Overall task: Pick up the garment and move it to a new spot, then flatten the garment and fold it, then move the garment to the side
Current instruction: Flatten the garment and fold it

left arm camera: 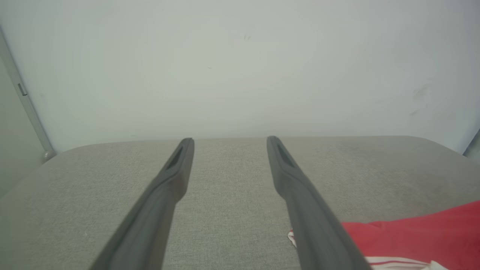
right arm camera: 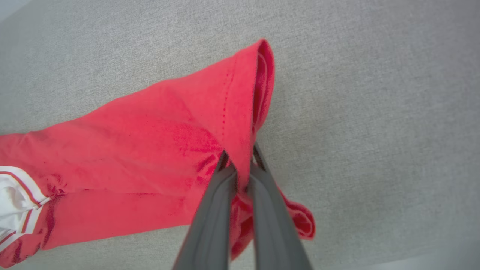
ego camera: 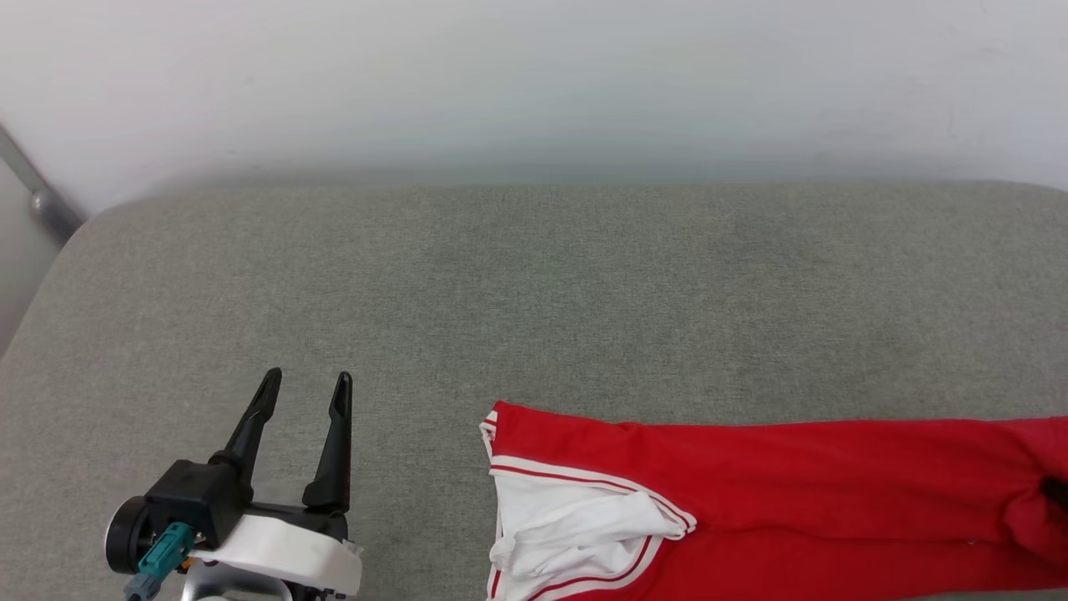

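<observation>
The red jersey (ego camera: 751, 484) lies on the grey upholstered surface (ego camera: 534, 284), towards its near right part. It is laid out as a long narrow band, apparently doubled lengthwise. A white sleeve (ego camera: 576, 517) and its striped trim (ego camera: 576, 477) are bunched at the end nearer the left gripper (ego camera: 307, 380). The right gripper (right arm camera: 240, 161) is clamped on a fold of red fabric at the opposite end, close to the stitched hem; the cloth is puckered between the closed fingers and the hem corner stands raised above the surface. The left gripper is held well above bare upholstery, jaws spread wide and holding nothing, just beside the sleeve end but apart from it. Assessment: a one-handed grasp on the hem end is in place, and the step in hand is either lifting the jersey to move it or carrying that end over for a crosswise fold. The frames do not settle which. The next move calls for a steady draw that keeps the thin fabric from slipping out of the pinch. The sleeve end either needs to be pinned by the left gripper or allowed to trail without the loose sleeve spilling out. Markings: no lettering, number, brand or label is readable; the exposed face is plain red. The white wall (ego camera: 534, 83) behind carries no writing.
</observation>
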Controlling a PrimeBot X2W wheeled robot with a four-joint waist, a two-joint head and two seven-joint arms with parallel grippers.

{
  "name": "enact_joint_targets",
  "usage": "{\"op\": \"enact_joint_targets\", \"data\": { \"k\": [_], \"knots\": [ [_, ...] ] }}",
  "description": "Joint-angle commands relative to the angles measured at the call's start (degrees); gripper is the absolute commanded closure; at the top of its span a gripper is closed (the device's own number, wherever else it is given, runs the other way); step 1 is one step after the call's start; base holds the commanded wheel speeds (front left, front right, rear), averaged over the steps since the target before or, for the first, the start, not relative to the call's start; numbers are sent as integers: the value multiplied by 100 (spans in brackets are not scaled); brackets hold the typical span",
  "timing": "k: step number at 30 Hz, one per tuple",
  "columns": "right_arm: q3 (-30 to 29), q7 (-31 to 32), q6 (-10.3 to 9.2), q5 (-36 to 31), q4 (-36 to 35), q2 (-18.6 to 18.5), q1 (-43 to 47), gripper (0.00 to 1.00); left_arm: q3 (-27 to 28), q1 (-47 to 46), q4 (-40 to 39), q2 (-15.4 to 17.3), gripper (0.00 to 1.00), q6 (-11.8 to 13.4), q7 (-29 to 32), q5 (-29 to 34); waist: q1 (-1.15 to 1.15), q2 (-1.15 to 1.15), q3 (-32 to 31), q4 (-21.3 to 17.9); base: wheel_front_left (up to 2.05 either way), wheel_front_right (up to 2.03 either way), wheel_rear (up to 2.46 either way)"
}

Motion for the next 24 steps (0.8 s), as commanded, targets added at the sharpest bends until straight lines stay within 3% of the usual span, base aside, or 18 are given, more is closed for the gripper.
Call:
{"op": "enact_joint_targets", "data": {
  "k": [1,6,12,17,24],
  "knots": [
    [-49,83,-2,-11,-50,112,-105,100,-3,44,-10,3,0,19,-11,-21,0,0,11,-34,0,0,0],
    [-135,771,-2,496,-257,810,-225,100,-35,11,21,-23,0,22,-18,-11,0,0,-4,-89,0,0,0],
    [367,1199,-2,1452,-424,1489,-268,100,-95,-60,38,-52,0,-4,0,-17,0,0,-13,-76,0,0,0],
    [1118,831,-2,2291,-143,1652,-324,100,-199,-171,91,-99,0,-60,39,-17,0,0,1,20,0,0,0],
    [2763,-379,-2,3624,510,1658,-494,100,-341,-314,220,-162,0,-160,71,-16,0,0,-36,244,0,0,0]
  ]
}}
